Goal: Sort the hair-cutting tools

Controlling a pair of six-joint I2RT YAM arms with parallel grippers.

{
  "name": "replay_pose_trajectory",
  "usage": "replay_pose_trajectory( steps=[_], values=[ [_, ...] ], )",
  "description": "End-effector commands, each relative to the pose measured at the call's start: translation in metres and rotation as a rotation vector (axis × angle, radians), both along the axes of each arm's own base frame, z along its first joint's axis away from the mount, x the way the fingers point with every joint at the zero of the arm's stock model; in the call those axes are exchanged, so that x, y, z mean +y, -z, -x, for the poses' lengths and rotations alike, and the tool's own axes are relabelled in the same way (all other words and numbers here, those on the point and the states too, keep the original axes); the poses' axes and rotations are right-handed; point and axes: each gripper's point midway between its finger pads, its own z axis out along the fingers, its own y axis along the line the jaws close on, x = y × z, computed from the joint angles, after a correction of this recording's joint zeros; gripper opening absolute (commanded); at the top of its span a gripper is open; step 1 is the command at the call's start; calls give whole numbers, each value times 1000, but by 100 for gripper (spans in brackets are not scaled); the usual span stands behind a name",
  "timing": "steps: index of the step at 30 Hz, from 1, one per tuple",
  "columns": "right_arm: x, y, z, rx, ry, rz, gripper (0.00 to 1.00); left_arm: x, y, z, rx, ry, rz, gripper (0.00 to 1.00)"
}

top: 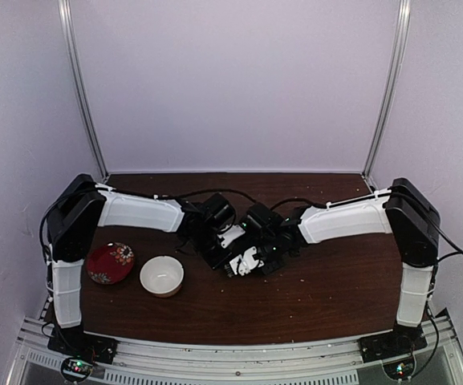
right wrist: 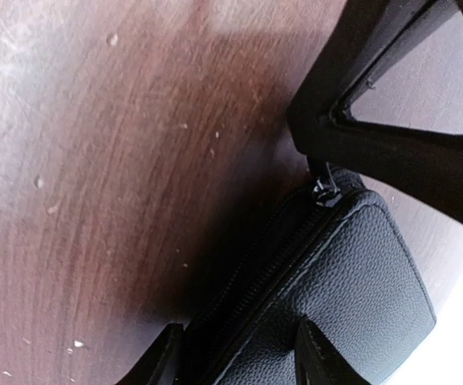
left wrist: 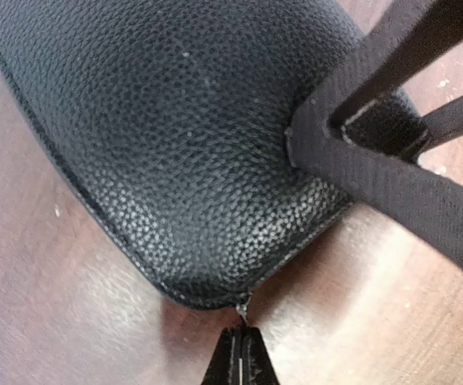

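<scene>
The hair-cutting tools are out of view in every frame. A black grained pouch [left wrist: 183,136] lies on the brown table between both arms, its zipper closed along the edge [right wrist: 295,257]. My left gripper [left wrist: 241,357] is shut on the pouch's small metal zipper pull [left wrist: 243,309] at the corner. My right gripper [right wrist: 243,357] straddles the pouch's zippered edge. One of its fingers [right wrist: 160,359] is against the side and the other presses on the top face [right wrist: 319,357]. From above, the two grippers meet over the pouch [top: 217,258] at mid-table.
A red patterned plate [top: 109,262] and a white bowl [top: 161,275] sit at the near left of the table [top: 335,289]. White walls and metal posts enclose the back and sides.
</scene>
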Motion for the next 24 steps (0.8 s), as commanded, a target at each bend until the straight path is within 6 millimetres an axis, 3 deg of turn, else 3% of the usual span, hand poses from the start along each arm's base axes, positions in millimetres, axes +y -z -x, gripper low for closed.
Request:
replay_pose_trajectory(
  steps=[1, 5, 8, 10, 12, 15, 21, 24],
  values=[
    [-16, 33, 7, 95, 131, 27, 39, -34, -24, 64, 194, 56, 158, 0],
    [-2, 21, 11, 117, 215, -73, 39, -57, -38, 50, 191, -41, 264, 0],
    [3, 15, 31, 195, 275, -134, 39, -46, -34, 28, 120, -104, 185, 0],
    [5, 14, 54, 267, 296, -152, 41, -35, -34, 14, 75, -141, 138, 0],
    [7, 11, 89, 381, 282, -160, 48, -27, -32, 5, 59, -150, 122, 0],
    [16, -8, 135, 515, 197, -175, 58, -24, -29, -3, 29, -121, 107, 0],
    [16, -70, 134, 446, 117, -269, 66, -29, -19, 1, 43, -46, 101, 0],
    [3, -76, 129, 343, 50, -267, 71, -30, -15, 0, 36, -31, 96, 0]
  ],
)
